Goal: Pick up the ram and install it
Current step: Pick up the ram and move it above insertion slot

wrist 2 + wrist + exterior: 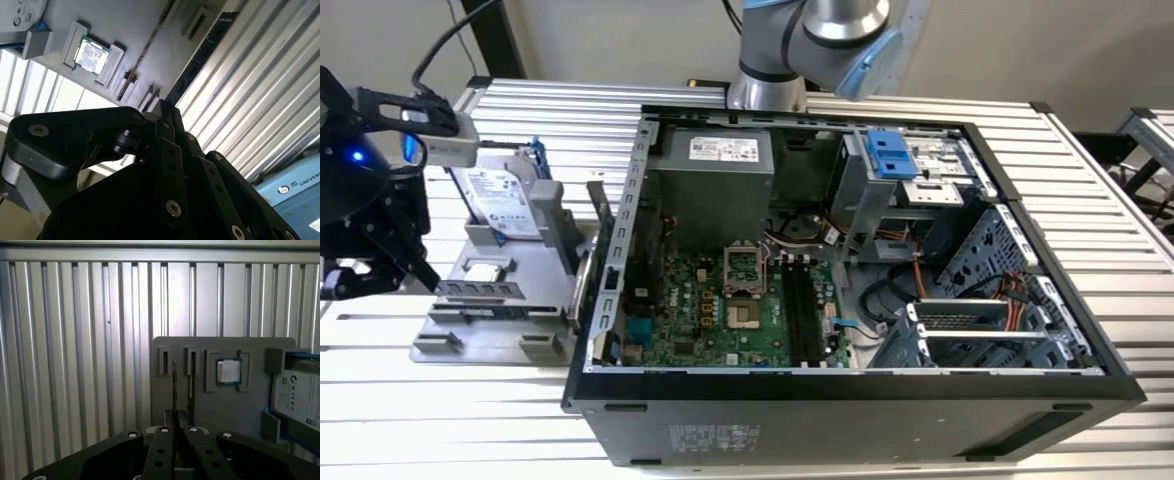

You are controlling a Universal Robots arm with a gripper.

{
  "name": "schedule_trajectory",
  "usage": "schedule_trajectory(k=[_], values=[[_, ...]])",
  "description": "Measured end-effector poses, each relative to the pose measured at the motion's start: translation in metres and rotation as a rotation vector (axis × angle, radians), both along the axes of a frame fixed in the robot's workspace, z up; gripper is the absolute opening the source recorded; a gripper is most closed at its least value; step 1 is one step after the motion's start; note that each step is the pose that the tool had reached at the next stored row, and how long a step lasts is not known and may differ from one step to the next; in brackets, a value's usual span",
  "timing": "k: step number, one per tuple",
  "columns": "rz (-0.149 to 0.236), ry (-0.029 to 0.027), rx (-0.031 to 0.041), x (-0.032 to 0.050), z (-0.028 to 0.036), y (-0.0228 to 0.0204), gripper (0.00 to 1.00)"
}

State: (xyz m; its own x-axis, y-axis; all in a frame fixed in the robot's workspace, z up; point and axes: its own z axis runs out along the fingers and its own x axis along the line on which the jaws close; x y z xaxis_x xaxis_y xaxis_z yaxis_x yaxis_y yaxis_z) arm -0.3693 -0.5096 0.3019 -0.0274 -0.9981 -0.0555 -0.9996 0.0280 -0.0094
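Note:
The ram (482,289) is a long thin dark stick held on edge by my gripper above the grey holder tray (520,300), at the exterior view's left beside the open computer case. Both wrist views see it edge-on, the ram (191,377) in the first and the ram (205,55) in the second, with a second thin brownish edge (174,382) next to it. My black gripper (430,287) reaches in from the exterior view's left at the tray's end. Its jaws stand close together in both wrist views, gripper (175,416) and gripper (163,107). They hold the ram.
A square silver processor chip (228,372) and a hard drive (500,198) sit on the same tray. The open computer case (854,385) shows its green motherboard (720,315) with black slots (803,310). The arm's base (781,60) stands behind the case. Ribbed metal tabletop (75,365) lies all around.

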Motion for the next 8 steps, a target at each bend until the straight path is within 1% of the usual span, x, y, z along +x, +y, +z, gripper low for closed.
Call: schedule_trajectory(k=[5,8], values=[[0.0,-0.0001,0.0,0.0,0.0139,0.0,0.0],[0.0,0.0001,-0.0001,-0.0001,0.0206,0.0001,0.0]])
